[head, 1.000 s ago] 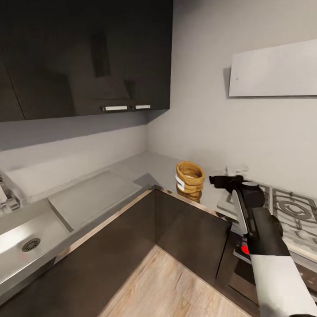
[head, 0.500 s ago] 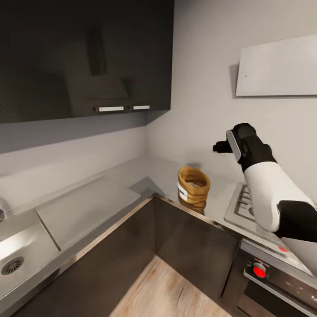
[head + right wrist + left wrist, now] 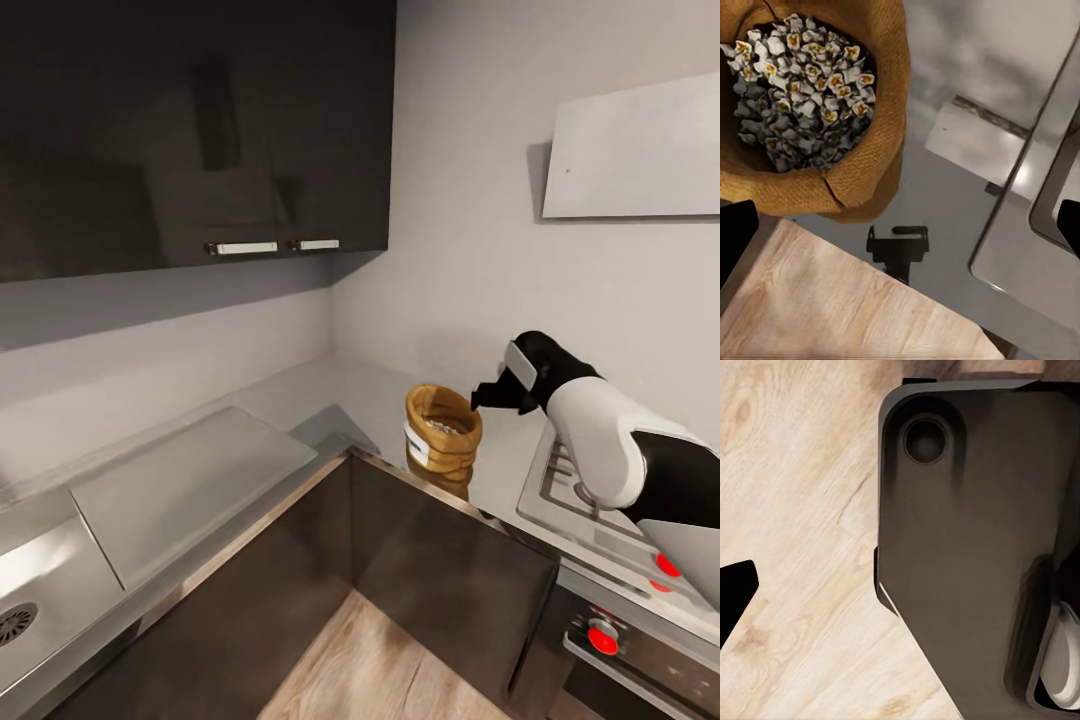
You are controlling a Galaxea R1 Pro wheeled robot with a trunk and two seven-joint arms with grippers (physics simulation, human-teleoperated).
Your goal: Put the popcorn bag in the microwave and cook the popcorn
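The popcorn bag [image 3: 443, 440], a tan sack with a rolled rim and white label, stands upright on the grey countertop [image 3: 330, 395] at the inner corner. Pale popcorn [image 3: 441, 425] shows inside it. My right gripper [image 3: 484, 393] hovers just right of the bag's rim, slightly above it and apart from it. In the right wrist view the bag [image 3: 862, 180] and its popcorn [image 3: 799, 90] lie ahead and off to one side of the open right gripper [image 3: 902, 229], with nothing between the fingers. One left fingertip [image 3: 735, 592] shows over the wooden floor. The microwave is out of view.
A steel gas hob [image 3: 590, 490] lies right of the bag, under my right arm, above an oven front with red knobs [image 3: 603, 638]. A sink [image 3: 30, 590] and draining board [image 3: 190, 470] are at the left. Dark wall cabinets [image 3: 200, 130] hang overhead. My own base [image 3: 967, 540] stands on the floor.
The head view has shifted forward, closer to the counter. My right gripper rose above the hob, then came down to the left, ending beside the bag's rim. The bag stays put.
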